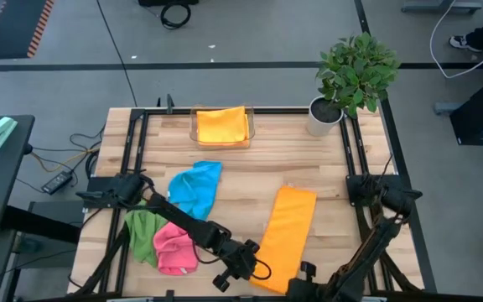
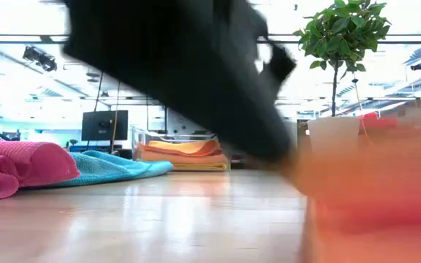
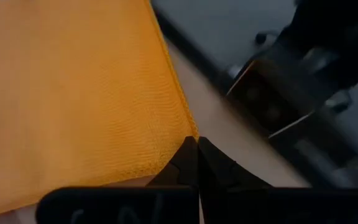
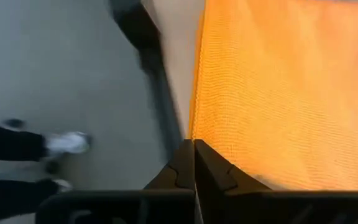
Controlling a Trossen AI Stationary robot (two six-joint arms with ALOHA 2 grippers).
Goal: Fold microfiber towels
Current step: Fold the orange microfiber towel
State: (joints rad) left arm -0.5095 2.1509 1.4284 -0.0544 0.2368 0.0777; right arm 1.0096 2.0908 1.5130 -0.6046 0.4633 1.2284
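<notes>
Where the orange towel [image 1: 285,236] lies as a long folded strip on the near right part of the bench [image 1: 325,159], both hands work at its near end. The left hand [image 1: 258,270] sits at the near left corner of the strip; in the left wrist view its fingers [image 3: 185,163] are pressed together on the corner of the cloth. The right hand [image 1: 306,273] sits at the near right corner, just beside the bench edge; in the right wrist view its fingers [image 4: 182,165] are likewise closed together on the cloth's edge at that corner.

Other towels on the bench:
- blue towel [image 1: 196,188] — crumpled, left of centre, well apart from the orange strip.
- green towel [image 1: 142,232] — bunched at the near left, touching the pink one.
- pink towel [image 1: 174,247] — bunched just beside the green one, near the left arm.
- A folded orange-yellow towel [image 1: 221,126] lies inside the clear tray [image 1: 194,134] at the far edge.

A potted plant [image 1: 352,75] stands at the far right corner. In the right wrist view a person's shoe [image 4: 67,143] shows on the floor beyond the bench.
</notes>
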